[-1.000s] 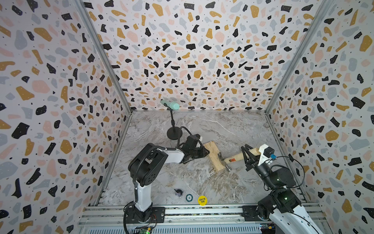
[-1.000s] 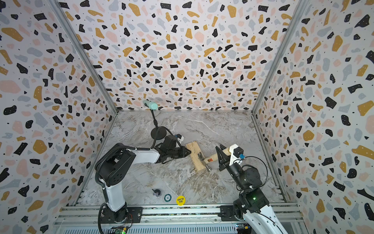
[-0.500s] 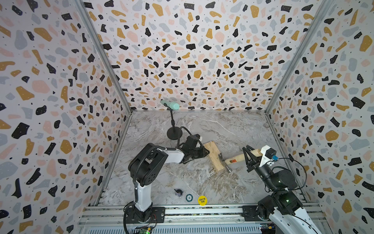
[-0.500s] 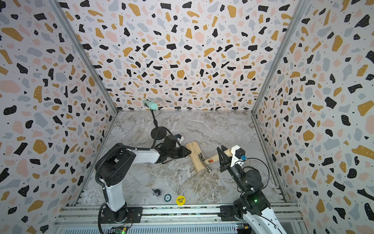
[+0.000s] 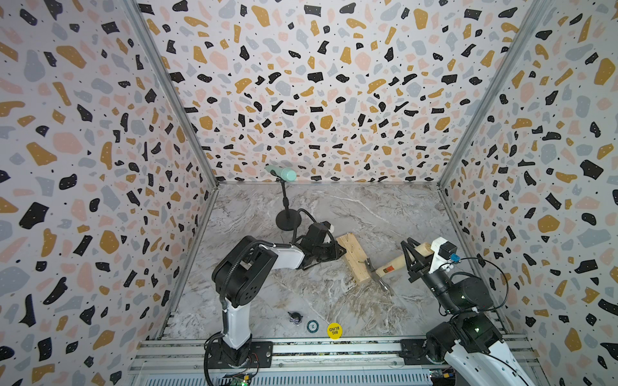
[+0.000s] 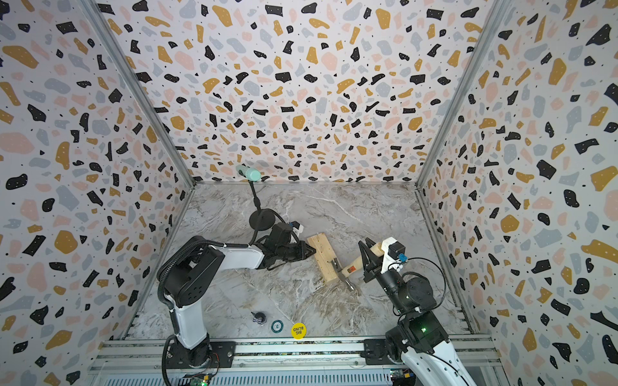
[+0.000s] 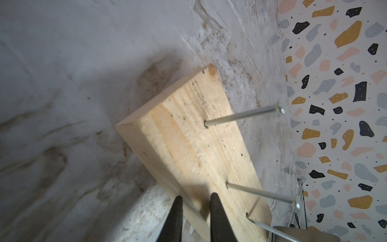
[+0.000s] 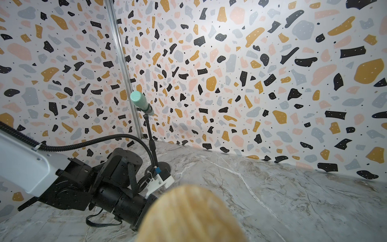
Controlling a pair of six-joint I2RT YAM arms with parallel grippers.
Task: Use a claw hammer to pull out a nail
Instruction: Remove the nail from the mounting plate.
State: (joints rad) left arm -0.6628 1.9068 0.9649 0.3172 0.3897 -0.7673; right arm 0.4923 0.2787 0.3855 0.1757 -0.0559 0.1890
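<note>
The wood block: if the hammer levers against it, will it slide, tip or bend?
The wood block looks thick, so bending seems unlikely. It lies flat and wide, so it should hardly tip. On the smooth table it may slide, unless the left gripper at its edge steadies it.

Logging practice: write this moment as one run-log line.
right end effector: shut on claw hammer; head: at wood block; left end effector: at block edge
</note>
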